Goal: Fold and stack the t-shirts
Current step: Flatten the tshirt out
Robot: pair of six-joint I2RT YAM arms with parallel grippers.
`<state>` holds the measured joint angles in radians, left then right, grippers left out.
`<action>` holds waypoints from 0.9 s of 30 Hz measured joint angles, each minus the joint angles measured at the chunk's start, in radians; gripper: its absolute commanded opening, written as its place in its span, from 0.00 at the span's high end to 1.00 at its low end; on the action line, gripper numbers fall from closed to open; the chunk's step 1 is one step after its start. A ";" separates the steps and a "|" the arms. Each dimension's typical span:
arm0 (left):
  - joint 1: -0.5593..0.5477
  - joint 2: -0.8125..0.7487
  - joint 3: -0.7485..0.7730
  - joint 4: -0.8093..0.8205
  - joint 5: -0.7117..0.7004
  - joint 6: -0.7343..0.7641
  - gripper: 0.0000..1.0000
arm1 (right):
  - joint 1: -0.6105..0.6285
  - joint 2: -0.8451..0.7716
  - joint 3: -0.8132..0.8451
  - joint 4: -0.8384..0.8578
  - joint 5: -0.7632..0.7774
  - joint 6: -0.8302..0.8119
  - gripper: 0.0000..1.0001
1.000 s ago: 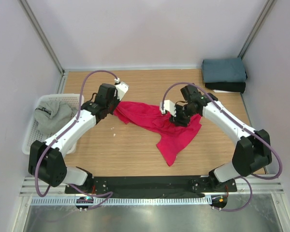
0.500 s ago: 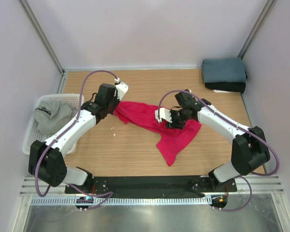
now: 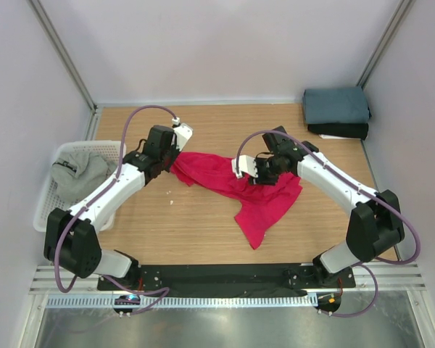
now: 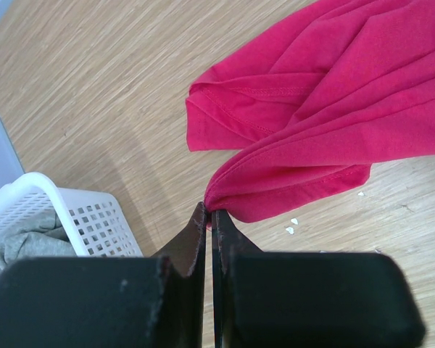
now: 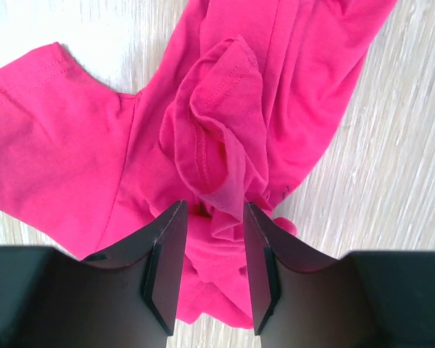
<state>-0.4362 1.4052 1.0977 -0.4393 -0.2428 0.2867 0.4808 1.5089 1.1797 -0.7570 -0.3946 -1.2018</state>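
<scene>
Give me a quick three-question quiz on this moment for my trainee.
1. True or false: the left tool is shut on a bunched edge of the red t-shirt.
2. Where is the grey t-shirt? A) in the white basket; B) spread flat between the two arms; C) draped against the back wall.
3. In a few words: what lies directly under the folded blue t-shirt in the far right corner?

Key
1. True.
2. A.
3. A black t-shirt.
</scene>
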 measured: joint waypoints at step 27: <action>0.010 0.000 0.000 0.000 0.000 0.000 1.00 | 0.000 0.068 -0.001 0.052 0.045 -0.027 0.66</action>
<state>-0.4259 1.4052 1.0973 -0.4389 -0.2432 0.2867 0.4808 1.5764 1.1786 -0.7052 -0.3500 -1.2285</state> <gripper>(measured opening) 0.008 0.389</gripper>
